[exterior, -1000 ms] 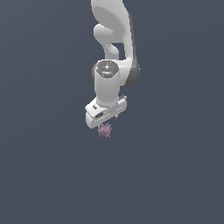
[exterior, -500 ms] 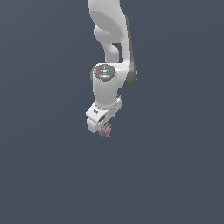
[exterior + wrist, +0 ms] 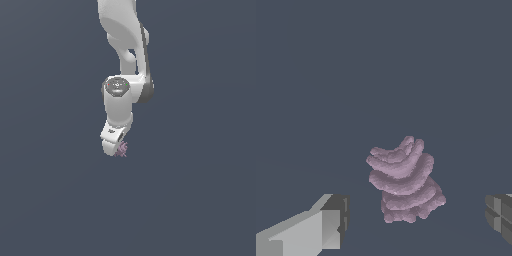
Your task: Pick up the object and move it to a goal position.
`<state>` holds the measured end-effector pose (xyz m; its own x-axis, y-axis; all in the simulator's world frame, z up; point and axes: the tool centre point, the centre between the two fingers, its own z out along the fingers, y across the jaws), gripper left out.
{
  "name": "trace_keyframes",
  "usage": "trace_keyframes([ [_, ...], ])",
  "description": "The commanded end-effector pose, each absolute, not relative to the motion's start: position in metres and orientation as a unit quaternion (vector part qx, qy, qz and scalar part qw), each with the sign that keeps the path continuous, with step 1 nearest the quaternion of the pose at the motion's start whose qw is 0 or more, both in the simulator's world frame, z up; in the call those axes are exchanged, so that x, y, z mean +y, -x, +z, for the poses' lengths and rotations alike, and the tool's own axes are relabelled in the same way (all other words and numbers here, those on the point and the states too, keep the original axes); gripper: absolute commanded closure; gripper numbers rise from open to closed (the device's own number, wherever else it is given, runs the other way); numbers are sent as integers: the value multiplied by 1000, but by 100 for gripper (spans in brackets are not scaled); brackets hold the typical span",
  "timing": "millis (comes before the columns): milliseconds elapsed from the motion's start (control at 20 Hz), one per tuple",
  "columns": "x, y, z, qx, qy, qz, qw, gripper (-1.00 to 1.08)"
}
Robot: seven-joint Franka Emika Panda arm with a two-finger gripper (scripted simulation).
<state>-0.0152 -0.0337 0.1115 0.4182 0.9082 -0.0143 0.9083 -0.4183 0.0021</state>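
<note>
The object (image 3: 405, 182) is a small pale pink-purple lump of stacked, curled ridges. In the wrist view it lies on the dark grey floor between my two fingertips (image 3: 332, 220), with a clear gap on each side. My white gripper (image 3: 416, 218) is open and touches nothing. In the exterior view the gripper (image 3: 115, 146) points down from the white arm. The object (image 3: 121, 148) peeks out just beside and under the hand, towards the exterior view's right, and the hand partly hides it.
The flat dark grey floor (image 3: 200, 200) fills both views. The white arm (image 3: 122, 45) rises from the gripper to the top edge of the exterior view. No other thing shows.
The hand has turned about its own axis and come down a little over the object. The object has stayed where it was.
</note>
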Motion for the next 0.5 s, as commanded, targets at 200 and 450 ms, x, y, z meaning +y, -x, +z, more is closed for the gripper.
trace_keyframes([
  [200, -37, 16, 104, 606, -796, -3, 2, -92],
  [450, -38, 17, 100, 641, -768, -2, 1, -92],
])
